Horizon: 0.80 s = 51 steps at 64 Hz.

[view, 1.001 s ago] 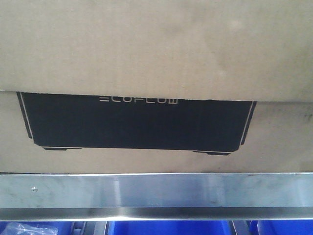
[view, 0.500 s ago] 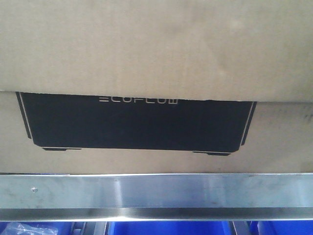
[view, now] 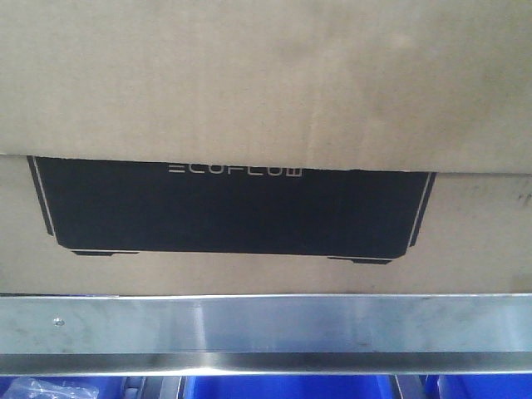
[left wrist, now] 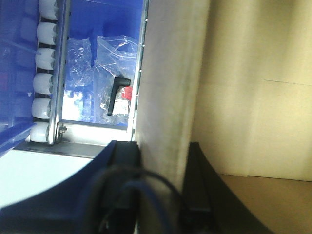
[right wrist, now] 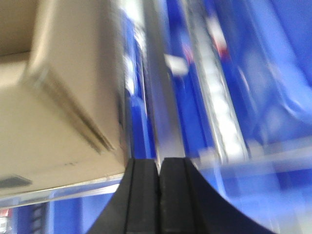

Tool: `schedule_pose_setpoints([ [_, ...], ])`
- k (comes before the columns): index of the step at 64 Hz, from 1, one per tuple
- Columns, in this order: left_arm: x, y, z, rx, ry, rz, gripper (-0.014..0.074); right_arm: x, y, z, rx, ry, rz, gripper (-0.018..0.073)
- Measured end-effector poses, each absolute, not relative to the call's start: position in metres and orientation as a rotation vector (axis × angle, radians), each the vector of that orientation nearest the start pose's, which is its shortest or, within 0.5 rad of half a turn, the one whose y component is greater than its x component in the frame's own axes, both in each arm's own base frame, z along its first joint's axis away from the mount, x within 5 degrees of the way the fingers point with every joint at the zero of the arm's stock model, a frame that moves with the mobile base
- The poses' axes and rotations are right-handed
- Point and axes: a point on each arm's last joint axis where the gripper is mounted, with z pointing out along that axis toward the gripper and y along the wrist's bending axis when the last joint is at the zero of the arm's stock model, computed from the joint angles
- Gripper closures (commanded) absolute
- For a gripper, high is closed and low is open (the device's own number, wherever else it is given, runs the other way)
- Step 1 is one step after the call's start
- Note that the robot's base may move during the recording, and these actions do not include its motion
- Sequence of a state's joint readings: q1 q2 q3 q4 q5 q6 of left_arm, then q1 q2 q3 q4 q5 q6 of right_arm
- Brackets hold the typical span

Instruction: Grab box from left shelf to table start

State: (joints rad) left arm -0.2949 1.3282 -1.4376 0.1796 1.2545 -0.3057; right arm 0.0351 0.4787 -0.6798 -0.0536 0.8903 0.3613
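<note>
Left wrist cam: at the far left of the frame there's a column of white rollers (left wrist: 46, 80), 6 that I can count. Next comes a blue bin (left wrist: 105, 19) with crinkly clear plastic bags (left wrist: 83, 63) and 1 black handle-shaped part (left wrist: 117, 95) inside. Right of that, the box (left wrist: 168, 73) takes over the rest of the frame. My left claw (left wrist: 161, 146) has its 2 dark fingers either side of an upright cardboard wall. It's partway open and both fingers press on that wall, so it has hold of the box.

Front cam: the box (view: 266, 83) fills the upper two thirds, sitting just behind the silver rail of the left shelf (view: 266, 324). That rail crosses the whole lower frame, with 1 screw (view: 58, 320) near its left end. Under it I make out 3 stretches of blue bins (view: 283, 386), and the leftmost has a clear bag in it.

Right wrist cam is pretty blurry. A box corner (right wrist: 63, 122) is at the upper left, with metal strips and more blue to the right. My right claw (right wrist: 159, 165) has its 2 fingers pressed flat together with nothing in them.

The box itself is brown corrugated card with 1 big black panel (view: 233, 212) and pale ECOFLOW lettering along the top of it. A flap hangs over the panel's upper edge.
</note>
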Motion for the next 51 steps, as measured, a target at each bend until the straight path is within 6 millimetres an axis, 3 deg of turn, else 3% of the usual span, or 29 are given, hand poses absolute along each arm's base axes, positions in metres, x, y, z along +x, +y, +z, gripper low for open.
schedule_pose_setpoints([
  [12, 0.249, -0.06, 0.399, 0.0, 2.599, 0.029, 0.061, 0.089, 0.002, 0.353, 0.31, 2.211, 0.135, 0.0147],
  [15, 0.249, -0.06, 0.399, 0.0, 2.599, 0.029, 0.061, 0.093, 0.006, 0.358, 0.273, 2.217, 0.153, 0.0106],
  [28, 0.249, -0.06, 0.399, 0.0, 2.599, 0.029, 0.061, 0.114, 0.024, 0.385, 0.157, 2.218, 0.202, 0.0102],
  [51, 0.249, -0.06, 0.399, 0.0, 2.599, 0.029, 0.061, 0.168, 0.045, 0.422, 0.101, 2.294, 0.152, 0.0102],
])
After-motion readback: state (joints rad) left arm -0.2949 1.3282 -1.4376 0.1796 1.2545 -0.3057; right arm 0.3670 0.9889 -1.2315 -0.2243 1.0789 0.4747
